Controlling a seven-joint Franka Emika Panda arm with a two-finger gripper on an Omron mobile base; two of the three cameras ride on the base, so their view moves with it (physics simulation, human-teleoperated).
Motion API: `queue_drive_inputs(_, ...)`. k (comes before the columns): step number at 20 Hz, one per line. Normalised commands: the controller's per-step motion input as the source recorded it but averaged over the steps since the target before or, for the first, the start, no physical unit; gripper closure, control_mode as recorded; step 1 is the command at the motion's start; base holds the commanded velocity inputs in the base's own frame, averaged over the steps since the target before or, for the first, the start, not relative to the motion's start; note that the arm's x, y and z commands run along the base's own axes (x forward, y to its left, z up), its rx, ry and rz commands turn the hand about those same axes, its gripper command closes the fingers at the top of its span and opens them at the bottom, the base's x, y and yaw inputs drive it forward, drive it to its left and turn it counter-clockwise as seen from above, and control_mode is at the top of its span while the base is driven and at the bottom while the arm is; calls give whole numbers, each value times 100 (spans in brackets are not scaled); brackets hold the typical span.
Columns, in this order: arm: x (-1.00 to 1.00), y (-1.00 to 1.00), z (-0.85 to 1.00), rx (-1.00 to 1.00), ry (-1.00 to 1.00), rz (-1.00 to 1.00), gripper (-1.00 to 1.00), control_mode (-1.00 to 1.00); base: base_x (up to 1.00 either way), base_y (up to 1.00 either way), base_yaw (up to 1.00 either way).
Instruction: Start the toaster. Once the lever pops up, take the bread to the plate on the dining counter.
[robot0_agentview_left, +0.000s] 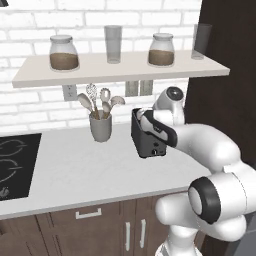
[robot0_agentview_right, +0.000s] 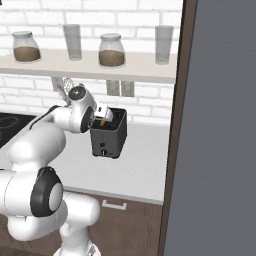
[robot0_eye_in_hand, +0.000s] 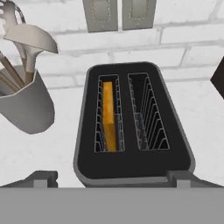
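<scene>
A white robot arm leans over the kitchen worktop (robot0_agentview_left: 75, 170), its gripper (robot0_eye_in_hand: 111, 181) poised above the toaster (robot0_agentview_left: 148, 142) with the two dark fingertips standing wide apart and clamped on nothing, a stance that looks meant to leave room for reaching down around the bread (robot0_eye_in_hand: 109, 116). The slice stands on edge in the left-hand slot as the hand camera sees it, its golden-brown top edge level with the wire guides, while the neighbouring slot holds nothing; from the right base camera a sliver of orange shows at the toaster's top just beside the hand. The toaster sits towards the far right of the worktop, near the brick wall and below a pair of wall sockets (robot0_eye_in_hand: 120, 14), which would explain its spot. A grey utensil cup (robot0_agentview_left: 100, 127) full of spoons and a whisk stands just to its left, close enough that a careless swing could knock it. Above, a shelf (robot0_agentview_left: 120, 67) carries two jars and two glasses, well clear of the arm. Whether the lever is down or up cannot be told from these angles, so it is unclear if toasting is under way or finished
</scene>
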Motion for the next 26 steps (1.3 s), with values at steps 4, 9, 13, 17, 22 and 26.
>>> queue_drive_inputs(4,14,0,-9,0,0,0,-100,-100,0,0,0)
queue_drive_inputs(9,17,1,-6,-1,0,0,-100,-100,0,0,0)
queue_drive_inputs(13,21,11,-4,-2,0,0,-100,-100,0,0,0)
queue_drive_inputs(17,18,9,-3,0,0,0,-100,-100,0,0,0)
queue_drive_inputs(22,14,1,-6,0,0,0,-100,-100,0,0,0)
queue_drive_inputs(26,11,0,-11,0,0,0,-100,-100,0,0,0)
